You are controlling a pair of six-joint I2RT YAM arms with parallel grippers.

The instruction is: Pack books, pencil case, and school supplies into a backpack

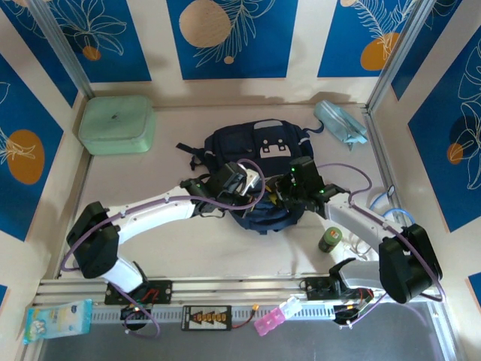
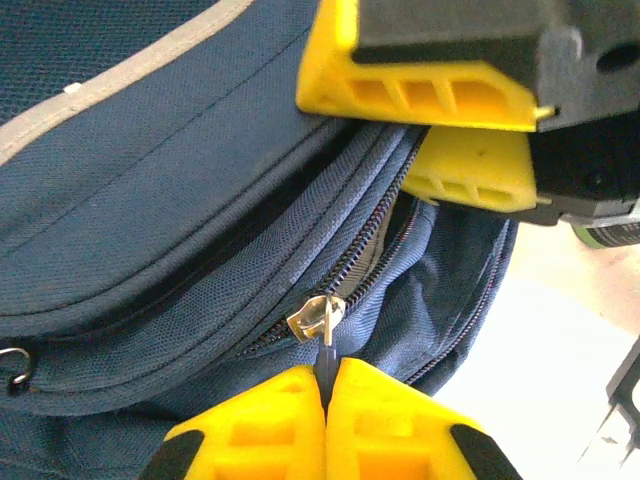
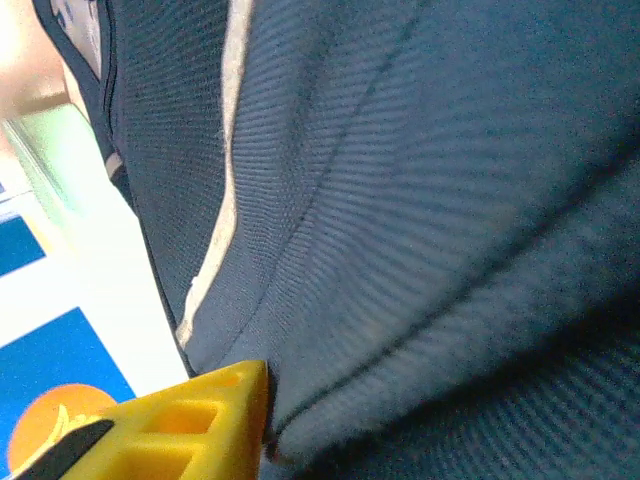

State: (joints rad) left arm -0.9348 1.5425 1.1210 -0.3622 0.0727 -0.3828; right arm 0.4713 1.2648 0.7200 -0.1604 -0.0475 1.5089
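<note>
Left gripper (image 2: 326,378) is clamping the zipper pull (image 2: 318,320) on the backpack (image 2: 150,200).
Right gripper (image 2: 370,135) is touching its fabric; grip, I cannot tell.

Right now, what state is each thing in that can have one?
backpack: lying flat, zipper appears partly open.
left gripper: shut on the zipper pull.
right gripper: pinching backpack fabric beside the zipper.
pencil case: lying outside the backpack.
mint-green case: closed.
small green container: standing upright.

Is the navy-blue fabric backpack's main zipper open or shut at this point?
Partly open: beyond the silver slider the navy-blue backpack's zipper teeth part into a dark gap; left fingers pinch its pull.
</note>
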